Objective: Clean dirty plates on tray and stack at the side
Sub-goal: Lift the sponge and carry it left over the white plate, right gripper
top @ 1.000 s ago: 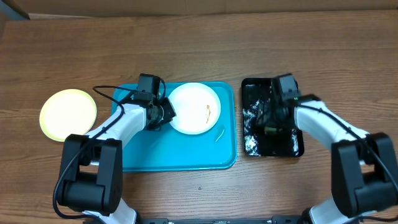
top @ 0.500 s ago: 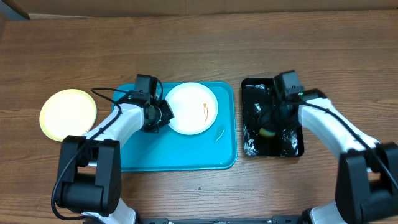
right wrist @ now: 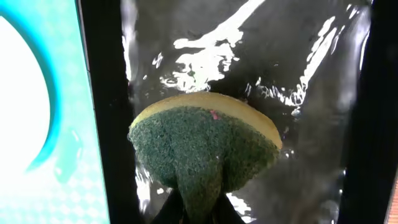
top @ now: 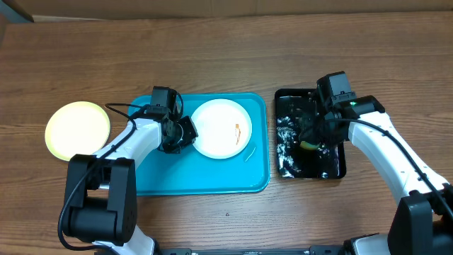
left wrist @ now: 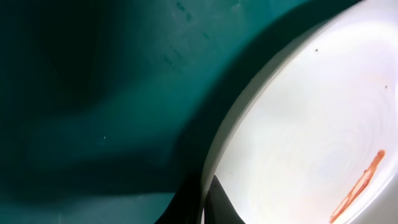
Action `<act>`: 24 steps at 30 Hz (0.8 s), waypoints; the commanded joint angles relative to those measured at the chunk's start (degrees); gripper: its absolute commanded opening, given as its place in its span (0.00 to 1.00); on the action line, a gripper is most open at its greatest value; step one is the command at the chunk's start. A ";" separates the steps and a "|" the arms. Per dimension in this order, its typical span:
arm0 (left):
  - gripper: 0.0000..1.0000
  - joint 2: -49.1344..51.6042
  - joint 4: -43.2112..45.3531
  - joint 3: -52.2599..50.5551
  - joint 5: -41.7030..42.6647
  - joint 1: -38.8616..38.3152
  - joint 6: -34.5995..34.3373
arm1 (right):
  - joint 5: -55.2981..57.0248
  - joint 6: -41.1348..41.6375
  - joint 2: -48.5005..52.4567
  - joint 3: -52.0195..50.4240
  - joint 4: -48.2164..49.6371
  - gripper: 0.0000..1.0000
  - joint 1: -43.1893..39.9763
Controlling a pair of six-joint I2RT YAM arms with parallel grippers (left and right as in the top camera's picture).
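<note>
A white dirty plate [top: 221,128] with an orange smear [top: 238,132] lies on the turquoise tray [top: 205,177]. My left gripper [top: 188,132] is shut on that plate's left rim; in the left wrist view the rim [left wrist: 214,168] passes between the dark fingertips [left wrist: 219,202]. A pale yellow-green plate [top: 78,129] rests on the table left of the tray. My right gripper [top: 311,136] is shut on a green-and-yellow sponge [right wrist: 202,146], pinching its middle, above the wet black tray [top: 287,166].
A pale streak [top: 250,151] marks the turquoise tray right of the white plate. Bare wooden table [top: 226,49] stretches behind both trays. The black tray sits close beside the turquoise tray's right edge.
My right gripper has shut on the sponge and risen slightly over the black tray. The left gripper stays on the white plate's rim, and the plate has shifted a little toward the front.
</note>
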 commanded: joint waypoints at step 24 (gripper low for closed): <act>0.07 3.76 2.10 -4.81 -3.30 -2.91 -7.76 | 6.58 6.08 0.02 -4.22 4.74 0.04 0.15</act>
